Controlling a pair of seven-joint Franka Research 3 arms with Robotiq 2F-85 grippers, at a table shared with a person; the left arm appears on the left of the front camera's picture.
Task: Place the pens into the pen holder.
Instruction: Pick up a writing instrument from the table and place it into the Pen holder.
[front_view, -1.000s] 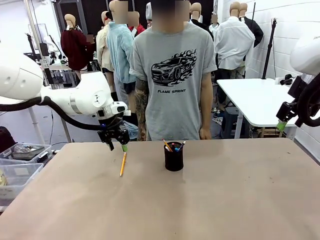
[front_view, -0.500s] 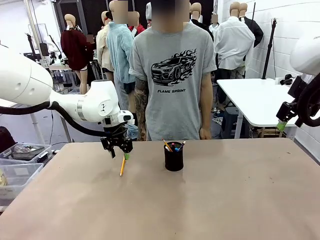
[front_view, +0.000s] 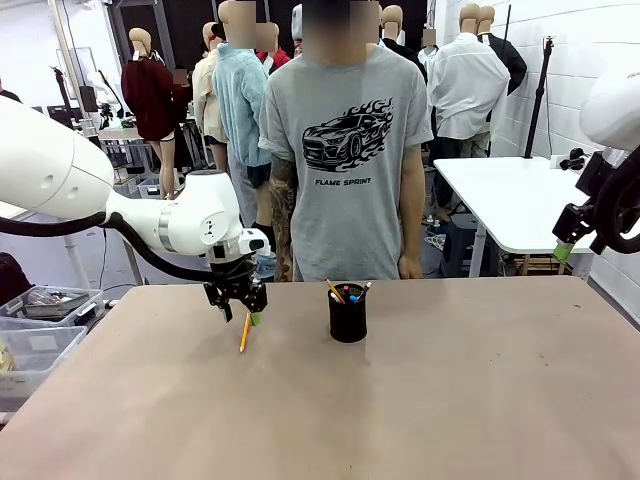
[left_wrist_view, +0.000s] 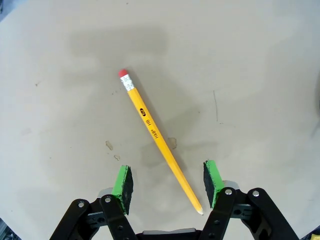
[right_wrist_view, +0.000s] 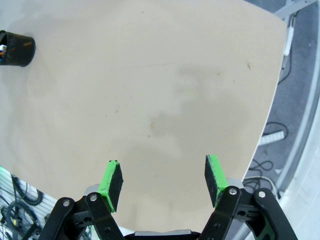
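A yellow pencil (front_view: 245, 329) with a pink eraser lies flat on the table (front_view: 420, 400), left of the black mesh pen holder (front_view: 347, 313). Several pens (front_view: 345, 292) stand in the holder. My left gripper (front_view: 240, 312) hangs open just above the pencil's far end. In the left wrist view the pencil (left_wrist_view: 157, 136) runs diagonally, its tip end between my open green pads (left_wrist_view: 122, 182), untouched. My right gripper (right_wrist_view: 163, 179) is open and holds nothing, high at the right side; one green fingertip (front_view: 562, 252) shows in the front view. The holder (right_wrist_view: 16, 48) sits far off in the right wrist view.
A person in a grey T-shirt (front_view: 345, 150) stands at the far edge behind the holder, arms down. Clear bins (front_view: 35, 330) sit left of the table. A white table (front_view: 510, 200) stands at the back right. The near half of the table is bare.
My left gripper has moved down to hover over the pencil's far end. The pencil, the holder and the right arm have not moved.
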